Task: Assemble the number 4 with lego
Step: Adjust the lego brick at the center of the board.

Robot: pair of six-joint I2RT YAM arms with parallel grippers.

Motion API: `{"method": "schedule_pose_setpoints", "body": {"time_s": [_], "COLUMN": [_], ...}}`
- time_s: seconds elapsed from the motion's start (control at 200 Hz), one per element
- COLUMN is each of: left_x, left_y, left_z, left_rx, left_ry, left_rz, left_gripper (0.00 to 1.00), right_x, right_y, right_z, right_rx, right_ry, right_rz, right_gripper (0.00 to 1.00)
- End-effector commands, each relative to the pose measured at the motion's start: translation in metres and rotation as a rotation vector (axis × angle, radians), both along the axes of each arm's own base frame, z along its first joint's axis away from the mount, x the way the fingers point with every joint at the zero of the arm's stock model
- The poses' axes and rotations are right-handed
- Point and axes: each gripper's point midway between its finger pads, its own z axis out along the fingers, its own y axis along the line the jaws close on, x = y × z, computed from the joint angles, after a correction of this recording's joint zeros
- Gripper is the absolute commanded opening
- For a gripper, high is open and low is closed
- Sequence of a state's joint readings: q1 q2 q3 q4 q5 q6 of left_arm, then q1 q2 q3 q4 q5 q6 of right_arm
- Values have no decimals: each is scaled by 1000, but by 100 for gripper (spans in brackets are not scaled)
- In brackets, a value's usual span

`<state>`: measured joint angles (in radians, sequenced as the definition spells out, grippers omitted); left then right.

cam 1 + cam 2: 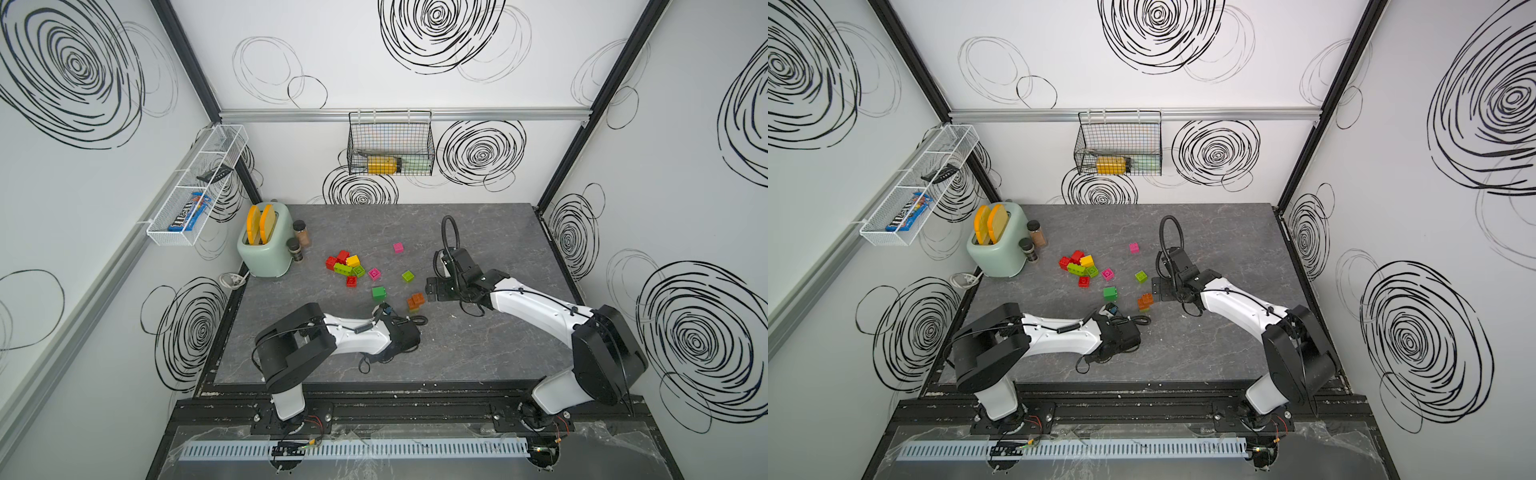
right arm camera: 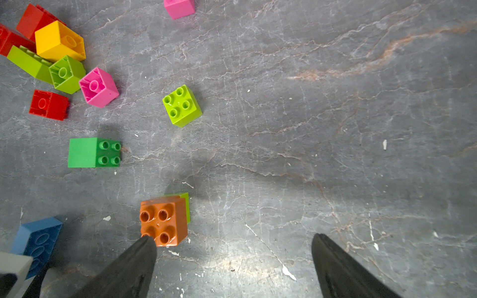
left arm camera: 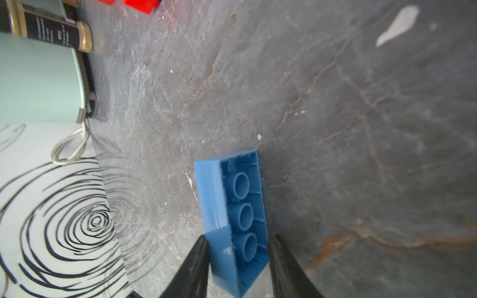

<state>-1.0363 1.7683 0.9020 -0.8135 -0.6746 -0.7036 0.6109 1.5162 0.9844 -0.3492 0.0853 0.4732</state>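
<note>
Pinching only one end of the blue oblong plastic brick (image 3: 232,206), the left gripper (image 3: 238,237) risked it twisting loose; the right gripper (image 1: 431,289) hung spread, at two o'clock from it in a top view.

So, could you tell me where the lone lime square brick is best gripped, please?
Probably from straight above, jaws across two opposite flat side walls of the lime square brick: it sits studs up, level, with room all round.
</note>
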Motion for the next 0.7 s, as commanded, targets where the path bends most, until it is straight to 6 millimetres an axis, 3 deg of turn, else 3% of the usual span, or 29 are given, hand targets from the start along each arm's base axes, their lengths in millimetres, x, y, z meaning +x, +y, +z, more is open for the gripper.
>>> {"method": "schedule_pose_setpoints", "body": {"time_s": [0.0, 0.12, 0.255, 0.515, 0.696], "left_x": [-3, 4, 16, 23, 21], "left_y": [-28, -39, -35, -21, -16], "left_z": [-12, 3, 19, 11, -3], "left_rx": [-115, -287, -468, -627, -601], "left_ry": [44, 42, 36, 71, 84], "left_rz": [-9, 7, 60, 142, 173], "left_gripper": [41, 56, 66, 66, 51], "right_x": [1, 1, 1, 2, 1], "right_y": [0, 1, 1, -1, -2], "right_z": [11, 11, 10, 12, 13], "right_rx": [19, 23, 22, 19, 19], "right_ry": [-29, -27, -23, -26, -24], "right_rz": [-4, -2, -3, -14, -19], "right_gripper": [98, 99, 99, 99, 99]}}
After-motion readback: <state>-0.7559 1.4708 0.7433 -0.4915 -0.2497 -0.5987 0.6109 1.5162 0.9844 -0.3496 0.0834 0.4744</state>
